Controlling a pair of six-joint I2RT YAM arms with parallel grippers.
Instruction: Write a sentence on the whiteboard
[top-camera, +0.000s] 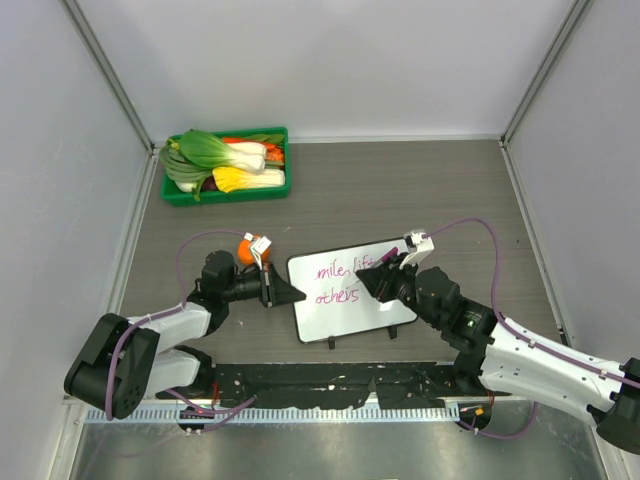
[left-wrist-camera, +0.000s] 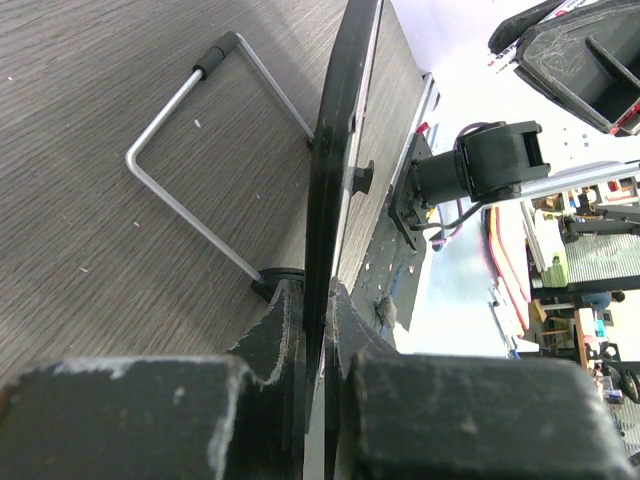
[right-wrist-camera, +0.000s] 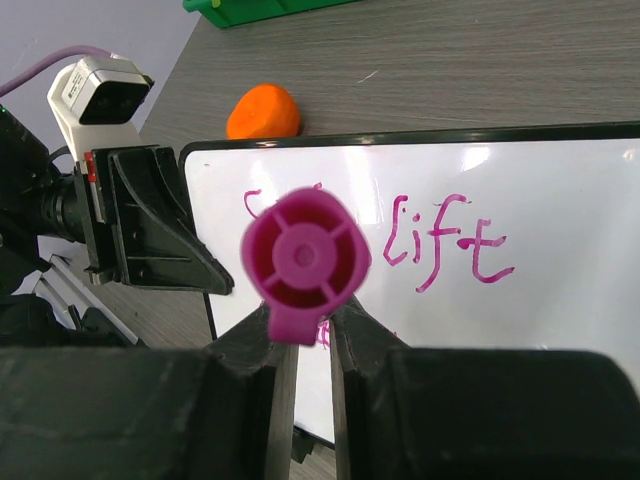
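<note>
The whiteboard (top-camera: 345, 312), white with a thin black frame, stands tilted in the middle of the table. The sentence (top-camera: 340, 283) in magenta script runs in two lines, about "mile, lift / others". My left gripper (top-camera: 291, 293) is shut on the board's left edge, seen edge-on in the left wrist view (left-wrist-camera: 335, 160). My right gripper (top-camera: 378, 281) is shut on a magenta marker (right-wrist-camera: 306, 262) held against the board face (right-wrist-camera: 560, 310). The marker's end hides part of the first word; "lift" (right-wrist-camera: 450, 245) shows beside it.
A green tray (top-camera: 228, 189) of toy vegetables stands at the back left. An orange ball (top-camera: 245, 251) lies behind my left wrist and shows in the right wrist view (right-wrist-camera: 263, 110). The board's wire stand (left-wrist-camera: 190, 150) rests on the table. Grey walls close in three sides.
</note>
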